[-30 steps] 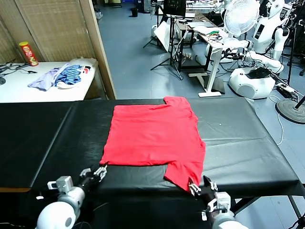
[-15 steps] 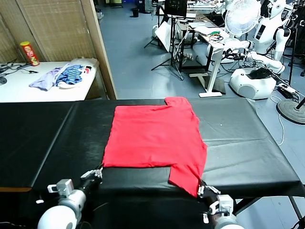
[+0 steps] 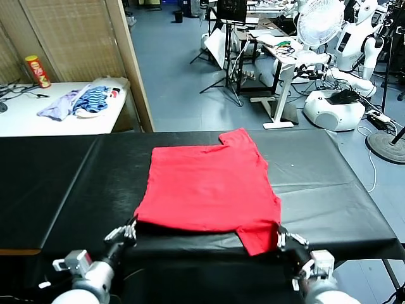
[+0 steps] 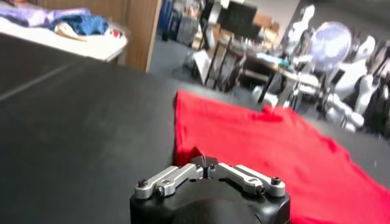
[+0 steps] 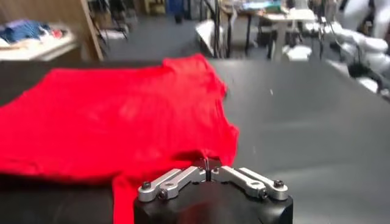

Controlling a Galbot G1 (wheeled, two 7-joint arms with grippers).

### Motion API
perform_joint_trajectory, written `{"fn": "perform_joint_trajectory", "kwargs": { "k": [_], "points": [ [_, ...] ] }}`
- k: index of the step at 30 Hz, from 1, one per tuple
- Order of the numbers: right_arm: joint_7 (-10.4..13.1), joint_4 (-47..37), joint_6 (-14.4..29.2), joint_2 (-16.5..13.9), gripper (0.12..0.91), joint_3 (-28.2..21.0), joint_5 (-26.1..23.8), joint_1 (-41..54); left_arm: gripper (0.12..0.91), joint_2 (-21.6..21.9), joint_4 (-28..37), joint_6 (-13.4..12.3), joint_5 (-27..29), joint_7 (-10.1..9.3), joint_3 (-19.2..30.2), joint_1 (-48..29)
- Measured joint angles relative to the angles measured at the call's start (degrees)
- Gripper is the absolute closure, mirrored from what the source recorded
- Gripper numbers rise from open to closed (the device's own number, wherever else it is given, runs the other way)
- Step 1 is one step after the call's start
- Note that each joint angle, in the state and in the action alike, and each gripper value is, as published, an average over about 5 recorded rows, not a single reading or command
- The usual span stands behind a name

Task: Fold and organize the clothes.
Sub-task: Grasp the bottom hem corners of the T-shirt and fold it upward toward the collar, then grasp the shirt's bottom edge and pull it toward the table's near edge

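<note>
Partly, both grippers' bodies hide the pinched T-shirt point(image 3: 209, 187) edges.

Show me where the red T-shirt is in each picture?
Head view: red T-shirt spread mid-table, near edge pinched by both grippers.
Left wrist view: right of centre, beyond the left gripper.
Right wrist view: fills the left and middle.
Shared landmark: black table.

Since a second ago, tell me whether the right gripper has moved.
Yes. The right gripper, shut on the red T-shirt, has shifted rightward along the black table's front edge, dragging the sleeve with it.
</note>
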Motion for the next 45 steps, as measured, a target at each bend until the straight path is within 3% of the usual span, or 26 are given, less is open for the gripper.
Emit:
{"fn": "perform_joint_trajectory", "kwargs": {
  "k": [12, 15, 19, 21, 24, 26, 29, 33, 39, 42, 45],
  "points": [
    [-3.7, -16.3, 5.5, 0.4, 0.889, -4.9, -1.7, 12.6, 0.905, 1.3, 10.7, -1.7, 5.2, 0.70, 4.1, -12.9],
    [-4.4, -17.4, 4.4, 0.1, 0.786, -4.9, -0.1, 12.8, 0.905, 2.1, 14.0, -1.8, 5.6, 0.80, 5.3, -16.0],
    [-4.2, -15.0, 1.8, -0.6, 0.570, -4.1, 1.9, 10.9, 0.897, 2.4, 17.7, -1.2, 5.7, 0.65, 5.9, -19.1],
    [-4.0, -12.6, 0.5, -1.0, 0.453, -3.5, 2.2, 9.4, 0.847, 2.5, 18.8, -1.1, 6.0, 0.82, 5.9, -19.7],
    [-3.8, -8.9, -0.4, -1.4, 0.305, -2.7, 1.7, 6.8, 0.697, 2.7, 19.4, -1.0, 6.8, 1.27, 5.9, -19.7],
    [-3.7, -7.0, -0.5, -1.6, 0.250, -2.2, 1.0, 4.9, 0.580, 3.0, 19.3, -0.9, 7.1, 1.49, 5.9, -19.3],
    [-3.4, -5.5, -0.5, -1.6, 0.230, -1.6, 0.4, 2.4, 0.413, 3.5, 18.9, -0.7, 7.3, 1.79, 5.9, -18.3],
    [-3.1, -5.2, -0.1, -0.9, 0.267, -1.3, 0.1, 0.3, 0.259, 3.9, 18.1, -0.3, 6.9, 2.33, 5.8, -16.2],
    [-2.9, -6.3, 0.6, 0.6, 0.479, -1.3, -0.6, -0.3, 0.237, 3.6, 18.5, 0.3, 4.3, 2.94, 5.4, -14.0],
    [-2.9, -6.9, 0.6, 1.0, 0.636, -1.3, -0.8, -0.2, 0.311, 3.5, 19.0, 0.6, 3.4, 3.41, 5.2, -13.6],
    [-2.8, -7.4, 0.8, 1.5, 0.770, -1.4, -0.7, -0.2, 0.470, 3.5, 19.3, 0.9, 2.5, 3.86, 5.1, -13.3]
  ]
}}
